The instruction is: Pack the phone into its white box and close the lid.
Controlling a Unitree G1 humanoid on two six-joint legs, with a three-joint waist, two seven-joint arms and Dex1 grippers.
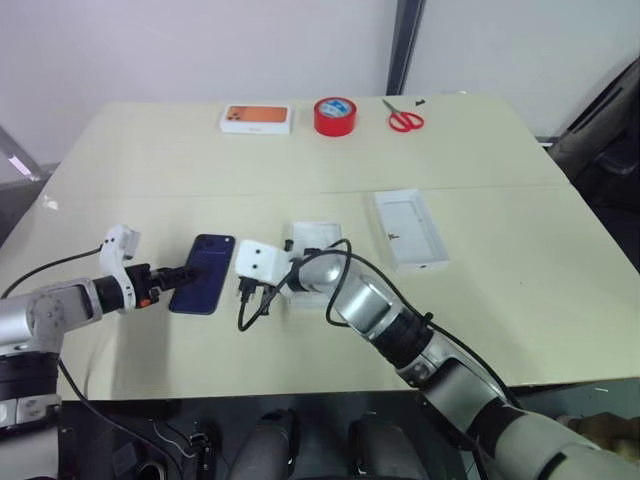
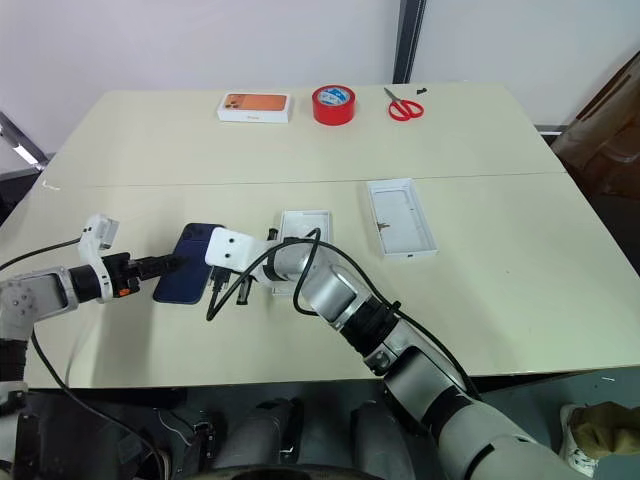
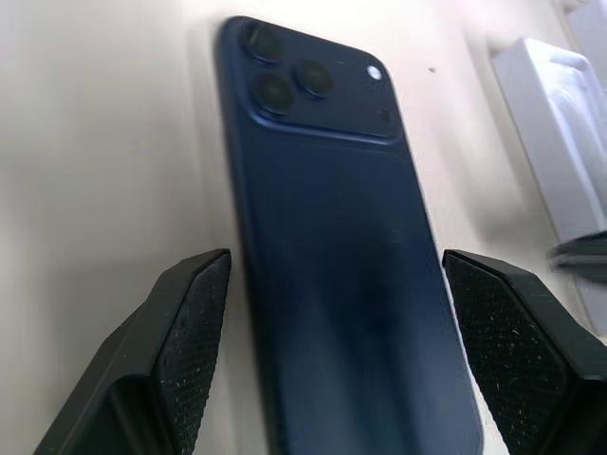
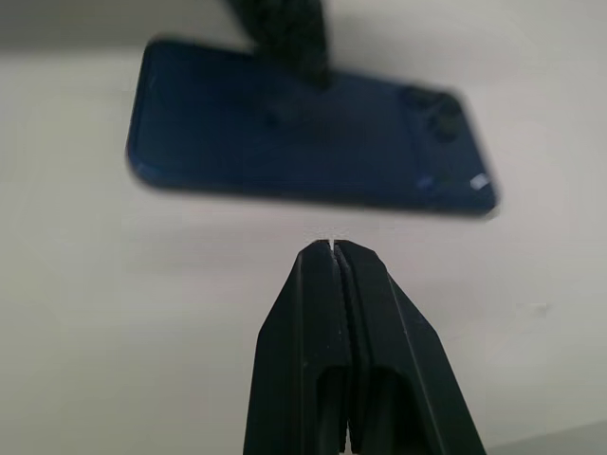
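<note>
The phone lies back-up on the cream table, left of centre toward the near edge, its camera cluster at the far end. The left gripper reaches in from the left at the phone's middle, its two black fingers spread wide with one on each side of the phone's long edges, not pressing on it. The right gripper comes across from the right and points at the phone's right long edge from just beside it, its fingers pressed together and holding nothing. Partly hidden behind the right wrist, a shallow white box sits on the table just right of the phone. Farther right, well apart from it, lies a long shallow white lid with its plain white inside up. Along the far edge stand a white box with an orange picture, a red tape roll and red-handled scissors
</note>
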